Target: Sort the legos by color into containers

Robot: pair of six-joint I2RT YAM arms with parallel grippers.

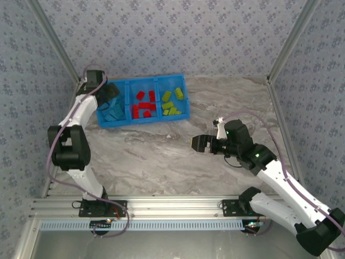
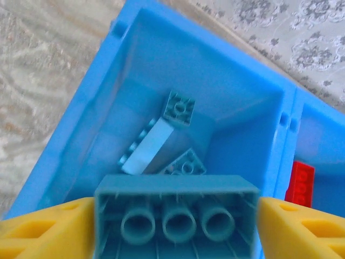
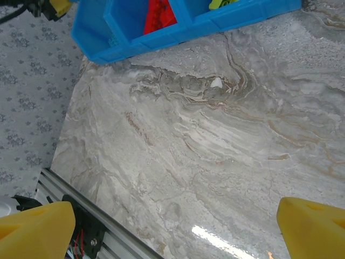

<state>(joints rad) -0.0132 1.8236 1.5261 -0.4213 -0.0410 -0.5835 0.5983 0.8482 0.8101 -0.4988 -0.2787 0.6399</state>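
Nearest me, my right hand (image 1: 198, 143) hangs spread wide over the desk (image 1: 151, 162). Farther out, my left hand (image 1: 109, 93) sits above the left compartment (image 2: 161, 59) of the tray (image 1: 183, 80) with a light blue brick (image 2: 177, 210) between its fingers (image 2: 43, 229), though whether they truly pinch it I cannot tell. Other light blue legos (image 2: 180, 107) lie below it, red ones (image 1: 144, 105) fill the middle compartment, and lime green ones (image 1: 171, 102) the right.
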